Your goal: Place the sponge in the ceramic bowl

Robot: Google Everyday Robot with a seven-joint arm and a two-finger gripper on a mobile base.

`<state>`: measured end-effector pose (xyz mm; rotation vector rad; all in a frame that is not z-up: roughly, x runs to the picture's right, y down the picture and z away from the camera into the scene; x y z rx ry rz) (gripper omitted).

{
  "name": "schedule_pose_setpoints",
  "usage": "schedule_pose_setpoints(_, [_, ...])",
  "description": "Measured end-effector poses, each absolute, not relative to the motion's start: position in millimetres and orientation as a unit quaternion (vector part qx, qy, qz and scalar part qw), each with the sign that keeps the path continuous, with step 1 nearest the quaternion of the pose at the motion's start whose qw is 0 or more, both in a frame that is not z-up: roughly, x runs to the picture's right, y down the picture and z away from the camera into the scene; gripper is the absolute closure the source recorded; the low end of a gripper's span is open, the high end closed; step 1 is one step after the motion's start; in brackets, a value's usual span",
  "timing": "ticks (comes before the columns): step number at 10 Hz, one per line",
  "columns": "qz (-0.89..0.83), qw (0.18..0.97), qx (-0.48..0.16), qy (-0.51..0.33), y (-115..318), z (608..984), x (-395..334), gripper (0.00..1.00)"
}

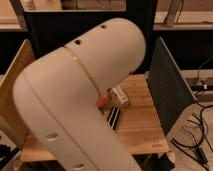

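Wooden table [142, 132] holds the bowl [103, 100]; only a small orange bit peeks out beside the big white arm [75, 100]. The sponge is hidden. The gripper is hidden behind the arm too, so I cannot tell if it holds anything. A white box [120, 96] sits just beside the bowl, with a black bar [114, 118] near.
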<state>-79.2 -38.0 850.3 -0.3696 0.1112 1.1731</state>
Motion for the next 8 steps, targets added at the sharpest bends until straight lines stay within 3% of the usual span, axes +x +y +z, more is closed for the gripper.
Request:
schedule_pose_setpoints(3, [0.544, 0.803, -0.242, -0.01, -24, 850, -85, 0.99])
schedule_pose_setpoints(6, [0.537, 0.799, -0.267, -0.038, -20, 845, -92, 0.93])
schedule_pose_setpoints(8, [0.536, 0.8, -0.268, -0.039, -20, 845, -94, 0.75])
